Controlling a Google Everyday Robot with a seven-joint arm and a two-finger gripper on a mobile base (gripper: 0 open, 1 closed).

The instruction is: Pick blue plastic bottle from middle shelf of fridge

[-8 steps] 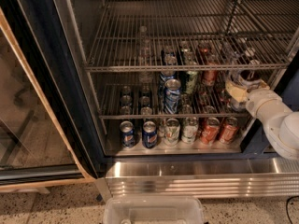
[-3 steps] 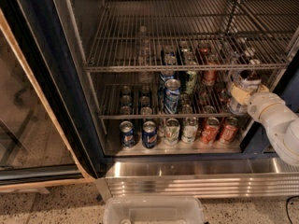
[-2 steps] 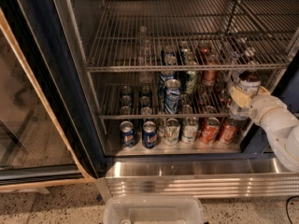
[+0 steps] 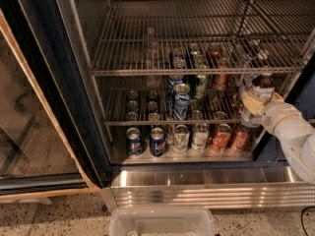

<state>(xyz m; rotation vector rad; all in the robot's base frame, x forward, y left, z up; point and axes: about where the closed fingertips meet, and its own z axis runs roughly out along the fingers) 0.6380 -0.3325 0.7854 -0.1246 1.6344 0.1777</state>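
Observation:
The blue plastic bottle (image 4: 259,89), with dark drink and a pale wrap label, is upright at the right edge of the fridge (image 4: 74,107). It is held just above the right end of the middle shelf (image 4: 147,122), below the upper rack. My gripper (image 4: 252,103) is shut around the bottle's lower body, its yellowish fingers (image 4: 249,102) pressed on the label. The white arm reaches in from the lower right. The bottle's base shows below my gripper.
Rows of cans fill the middle shelf and the floor below, with blue cans (image 4: 157,140) front left and red cans (image 4: 220,136) near my arm. A tall blue can (image 4: 181,100) stands mid-shelf. The ribbed steel strip (image 4: 197,193) and a clear bin (image 4: 162,223) lie below.
My gripper and the bottle have shifted slightly right and outward from the shelf's right end, the bottle staying upright in the grip.

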